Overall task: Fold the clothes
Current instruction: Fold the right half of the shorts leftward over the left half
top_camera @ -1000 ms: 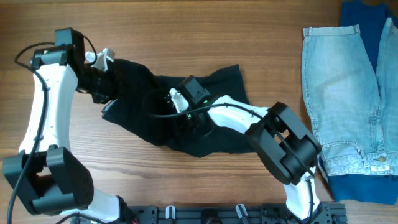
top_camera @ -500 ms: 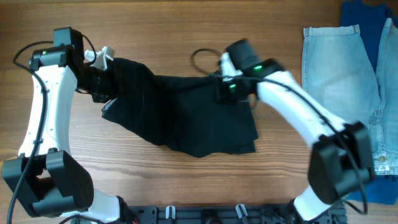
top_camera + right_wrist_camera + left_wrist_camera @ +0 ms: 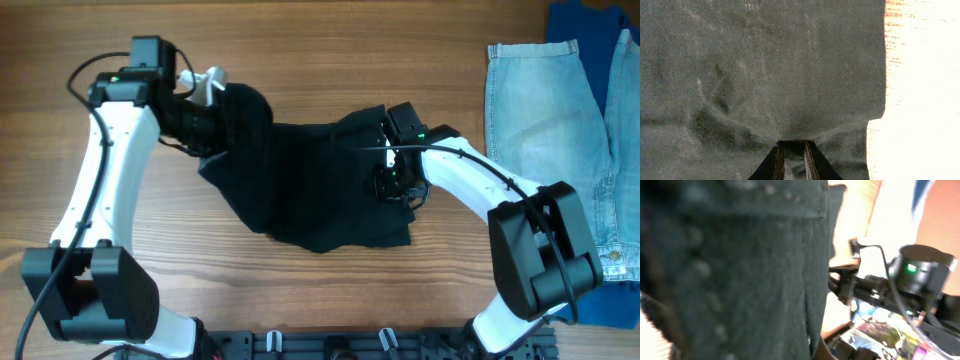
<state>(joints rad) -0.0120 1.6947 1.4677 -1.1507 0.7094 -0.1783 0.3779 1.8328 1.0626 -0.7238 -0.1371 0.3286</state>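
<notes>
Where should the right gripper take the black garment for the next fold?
Probably the lower right corner of the garment: it lies flat, with bare table right of and below it. Come from the right, sliding a finger under the edge. The left gripper holds the upper left end.

One black garment (image 3: 310, 190), one light-blue denim piece (image 3: 545, 150), one deep-blue cloth (image 3: 585, 30), and two robot arms (image 3: 95, 190) (image 3: 470, 185).

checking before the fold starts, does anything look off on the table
The black garment is rumpled, not flat: bunched up at the left gripper and pressed down by the right gripper. Nothing looks torn or spilled.
</notes>
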